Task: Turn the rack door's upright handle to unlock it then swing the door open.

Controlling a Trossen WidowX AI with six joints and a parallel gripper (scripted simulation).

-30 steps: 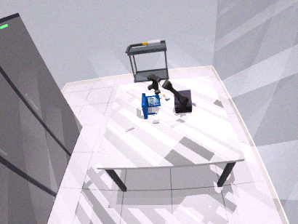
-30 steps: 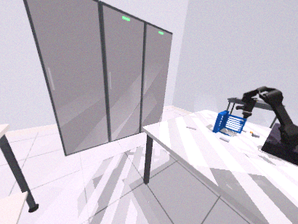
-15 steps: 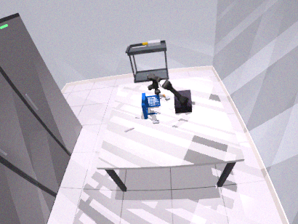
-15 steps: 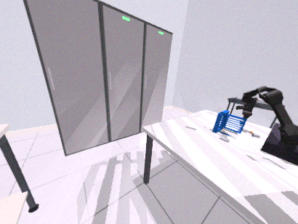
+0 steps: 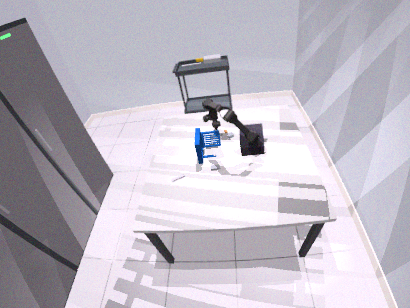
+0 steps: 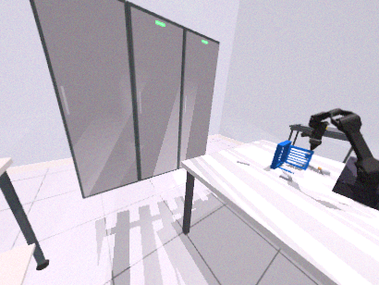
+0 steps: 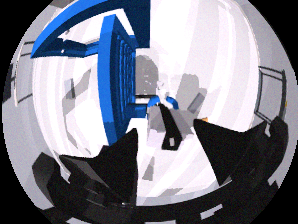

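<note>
Fingers [image 5: 216, 129] [image 6: 314, 147] apart, arm [image 5: 239, 123] [image 6: 358, 134] bent.

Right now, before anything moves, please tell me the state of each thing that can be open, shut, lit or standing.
Black claw of the arm: open, gripping nothing.
Blue slatted rack door: swung open; exact angle cannot be told.
Blue rack frame: upright on the table.
Tall grey cabinet doors: shut.
Small green cabinet lights: lit.

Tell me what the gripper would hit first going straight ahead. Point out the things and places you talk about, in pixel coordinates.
Probably the dark bar [image 7: 171, 131], likely the door's handle, lined up between the open gripper's [image 5: 216, 128] [image 6: 314, 147] [image 7: 165, 125] fingers in the wrist view; how far ahead is unclear.
</note>
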